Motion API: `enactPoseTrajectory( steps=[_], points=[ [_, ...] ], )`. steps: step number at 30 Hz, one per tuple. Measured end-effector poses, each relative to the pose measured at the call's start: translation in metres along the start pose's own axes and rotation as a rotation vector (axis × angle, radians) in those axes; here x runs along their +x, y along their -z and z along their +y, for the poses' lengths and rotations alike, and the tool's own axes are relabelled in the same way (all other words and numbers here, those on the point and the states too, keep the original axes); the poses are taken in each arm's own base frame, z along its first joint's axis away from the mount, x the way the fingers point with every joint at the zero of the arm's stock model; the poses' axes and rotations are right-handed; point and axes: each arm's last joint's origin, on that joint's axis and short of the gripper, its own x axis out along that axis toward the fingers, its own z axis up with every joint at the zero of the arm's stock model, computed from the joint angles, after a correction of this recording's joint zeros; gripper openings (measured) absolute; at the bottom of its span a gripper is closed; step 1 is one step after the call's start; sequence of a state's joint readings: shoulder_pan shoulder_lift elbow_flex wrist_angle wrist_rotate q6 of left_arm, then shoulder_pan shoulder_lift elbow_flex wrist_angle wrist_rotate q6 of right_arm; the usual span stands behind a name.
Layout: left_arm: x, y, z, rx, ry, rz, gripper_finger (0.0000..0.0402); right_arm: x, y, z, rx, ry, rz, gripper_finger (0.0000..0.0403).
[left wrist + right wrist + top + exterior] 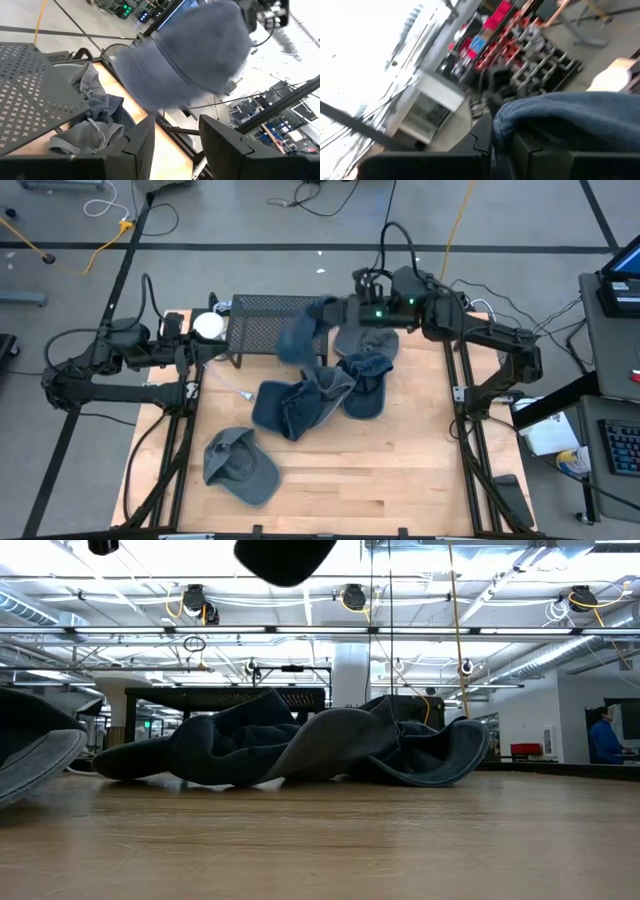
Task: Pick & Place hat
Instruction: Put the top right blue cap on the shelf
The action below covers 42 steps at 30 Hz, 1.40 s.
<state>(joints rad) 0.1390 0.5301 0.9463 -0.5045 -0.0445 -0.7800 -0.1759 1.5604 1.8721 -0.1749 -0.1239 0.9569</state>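
While the right gripper [335, 310] pinches the raised hat [303, 335] near the table's [400, 480] far edge, its soft, light denim droops; a brim grip seems firmest. Left gripper [205, 350]: parted, empty.

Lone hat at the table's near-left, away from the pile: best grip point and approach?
Take the lone hat by its brim, the flatter flap pointing toward the near-right, probably from straight above. It lies apart from the pile of hats, so nothing crowds that edge, and the crumpled crown gives a less sure pinch. The left end effector, open, is the closer one.
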Motion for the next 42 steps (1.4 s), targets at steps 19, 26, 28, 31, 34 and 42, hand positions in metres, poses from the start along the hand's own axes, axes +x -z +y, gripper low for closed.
enactPoseTrajectory(
  steps=[19, 26, 28, 31, 34, 42],
  points=[
    [0.0, 0.001, -0.001, 0.019, 0.039, 0.038, 0.0159, 0.053, -0.023, -0.083, 0.053, 0.047, -0.015, 0.002],
    [0.0, 0.001, -0.001, 0.052, 0.039, 0.037, 0.0159, 0.075, -0.028, -0.11, -0.042, 0.022, -0.012, 0.002],
    [0.0, 0.001, -0.001, 0.053, 0.039, 0.037, 0.0159, 0.083, -0.03, -0.118, -0.097, -0.004, -0.005, 0.002],
    [0.0, 0.001, -0.001, 0.063, 0.037, 0.036, 0.0159, 0.092, -0.031, -0.13, -0.154, -0.012, 0.02, 0.002],
    [0.0, 0.001, -0.001, 0.066, 0.037, 0.035, 0.0159, 0.101, -0.027, -0.148, -0.175, -0.014, 0.067, 0.002],
    [0.0, 0.001, 0.0, 0.071, 0.018, 0.017, 0.0159, 0.111, -0.022, -0.18, -0.211, 0.0, 0.15, 0.002]
  ],
)
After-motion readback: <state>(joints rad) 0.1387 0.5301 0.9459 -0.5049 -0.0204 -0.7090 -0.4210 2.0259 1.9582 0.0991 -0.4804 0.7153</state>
